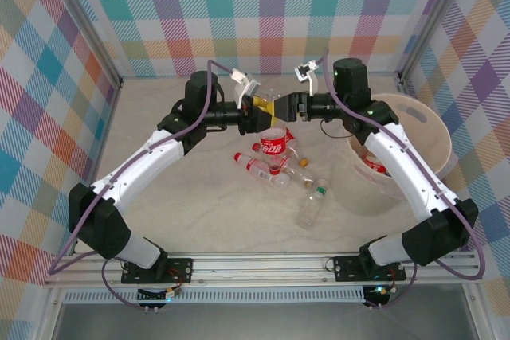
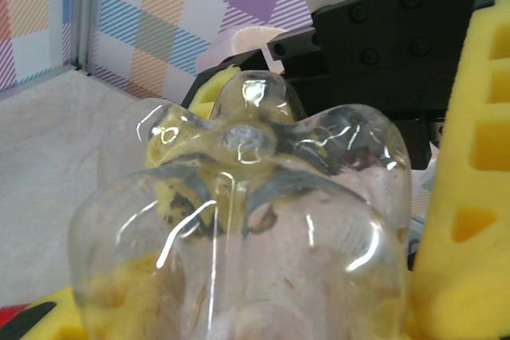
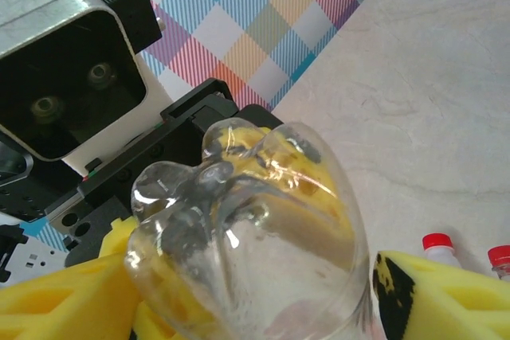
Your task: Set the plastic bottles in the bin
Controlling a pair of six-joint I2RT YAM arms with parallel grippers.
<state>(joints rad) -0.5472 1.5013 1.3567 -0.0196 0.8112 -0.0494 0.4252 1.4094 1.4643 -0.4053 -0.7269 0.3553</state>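
- Overhead, the two arms met above the far middle of the tabletop [image 1: 199, 212], with the left pincer [image 1: 267, 106] and the right pincer [image 1: 285, 107] pointed at each other, almost tip to tip.
- A clear plastic bottle [image 2: 239, 228] sat between them, off the tabletop, with a red label visible on the part in view.
- From the left wrist, that bottle lay between the left pincer's yellow foam pads [image 2: 478, 157]. Its lobed end pointed away toward the black body of the right arm, and the left pincer was closed on it.
- From the right wrist, the same lobed end rose between the right pincer's yellow pads [image 3: 414, 292]. The pads stood just beside the bottle's wall, but I could not tell whether they pressed it or stood clear.
- Below the meeting point, a cluster of loose bottles [image 1: 273, 146] lay on the tabletop, most of them red-labelled.
- Nearer the arm bases, a green-capped bottle [image 1: 311, 205] lay a little apart from that cluster.
- Two red caps [image 3: 437, 242] showed low in the right wrist view, resting on the tabletop.
- The bin [image 1: 434, 129] stood at the right side of the tabletop, partly under the right arm, well apart from the held bottle.
- Inside the bin, at least one red-labelled bottle [image 1: 374, 166] was lying.
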